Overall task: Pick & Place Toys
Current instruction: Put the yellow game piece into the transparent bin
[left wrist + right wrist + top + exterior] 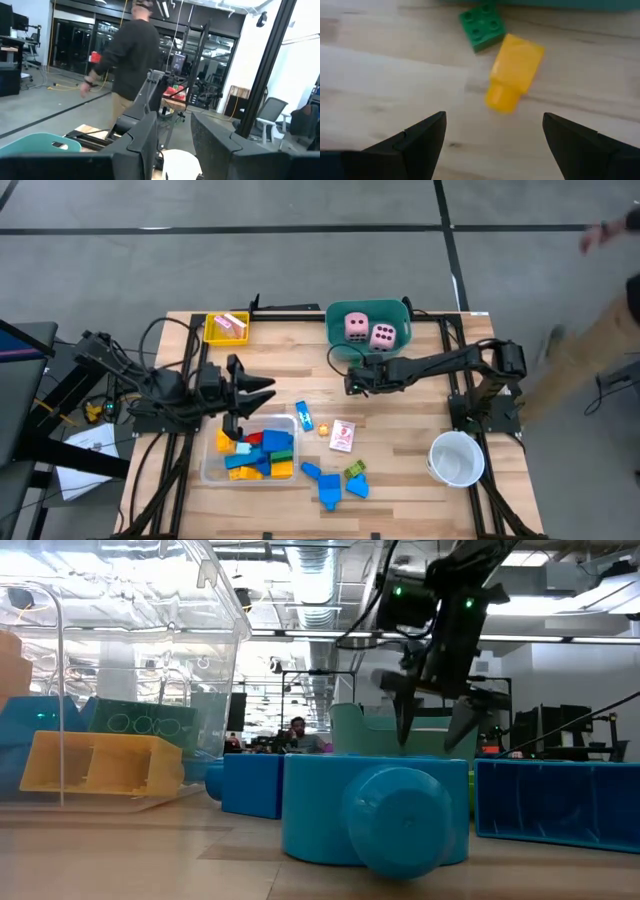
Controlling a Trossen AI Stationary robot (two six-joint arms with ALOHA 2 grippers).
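My right gripper is open and points down at bare table near the teal tub. Just beyond its fingertips lie a yellow block and a green block, flat on the wood. In the tub sit two pink dice. My left gripper hangs open above the far edge of the clear tray, pointing about level, with nothing between its fingers. The tray holds several blue, yellow and red blocks. Blue blocks, a green block and a pink-white card lie loose on the table.
A white cup stands at the near right. A yellow tray at the far left holds a pink card. A small blue block lies beside the clear tray. A person walks beyond the table's right side.
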